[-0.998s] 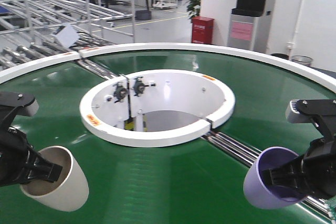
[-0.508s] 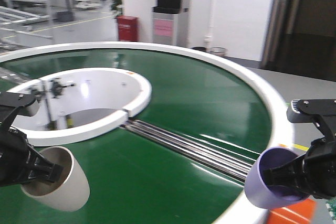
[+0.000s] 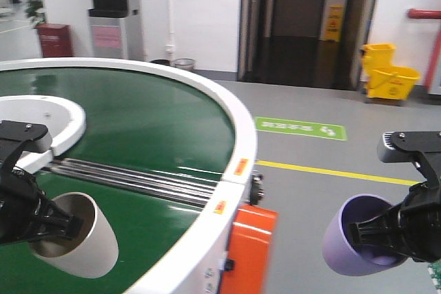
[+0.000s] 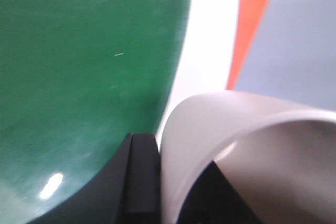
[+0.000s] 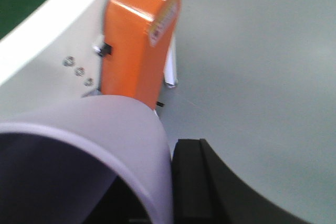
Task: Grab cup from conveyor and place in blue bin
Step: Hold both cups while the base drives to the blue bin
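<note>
Two cups are in hand. The left gripper (image 3: 60, 227) is clamped on the wall of a cream, tapered, plastic-looking cup (image 3: 88, 247). The right gripper (image 3: 372, 233) likewise pinches a lilac, tapered, plastic-looking cup (image 3: 344, 242). Both cups lie tilted, mouths toward the robot.

Over the last second the view has swung right across the dark green ring-shaped conveyor (image 3: 145, 118). Its white central collar (image 3: 62, 118), a second ago mid-frame, now sits at the left edge. The lilac cup, which was above the belt, now hangs outside the conveyor's white outer rim (image 3: 238, 129), over the grey floor (image 3: 310, 142) and beyond an orange housing (image 3: 249, 239) fixed to that rim. The cream cup is still over the belt, just inside the rim.

I judge the pick finished and the base turning away to carry. The blue bin shows in no view, so placing is not yet possible.
</note>
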{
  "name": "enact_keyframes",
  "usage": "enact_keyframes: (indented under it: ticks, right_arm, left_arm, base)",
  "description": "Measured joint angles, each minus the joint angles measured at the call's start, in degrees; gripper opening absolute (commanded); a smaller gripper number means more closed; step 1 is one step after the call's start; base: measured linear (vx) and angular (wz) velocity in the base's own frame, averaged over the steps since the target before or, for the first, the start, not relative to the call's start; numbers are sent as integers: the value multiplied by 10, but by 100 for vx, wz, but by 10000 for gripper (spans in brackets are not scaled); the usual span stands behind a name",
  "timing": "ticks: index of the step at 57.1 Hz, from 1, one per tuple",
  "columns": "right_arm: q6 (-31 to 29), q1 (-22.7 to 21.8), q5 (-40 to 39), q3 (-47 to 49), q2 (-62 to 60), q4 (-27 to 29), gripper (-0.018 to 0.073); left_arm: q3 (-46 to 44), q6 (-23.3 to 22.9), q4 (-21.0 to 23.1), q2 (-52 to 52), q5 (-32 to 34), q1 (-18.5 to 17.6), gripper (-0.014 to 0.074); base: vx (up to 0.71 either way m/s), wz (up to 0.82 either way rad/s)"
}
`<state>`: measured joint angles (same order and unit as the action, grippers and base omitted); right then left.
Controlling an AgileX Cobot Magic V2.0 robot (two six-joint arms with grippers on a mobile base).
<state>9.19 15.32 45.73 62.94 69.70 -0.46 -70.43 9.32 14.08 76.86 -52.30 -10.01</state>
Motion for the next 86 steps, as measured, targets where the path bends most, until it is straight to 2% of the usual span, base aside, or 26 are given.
enact_keyframes:
  ticks: [46,86]
  right_arm:
    - [0,0,2,0,0,0,-9]
    - [0,0,4,0,0,0,-9]
  left_arm:
    - [0,0,0,0,-5,0,-2]
    - [0,0,1,0,-32,0,-2]
  base:
    - [-5,-51]
    - [20,-58]
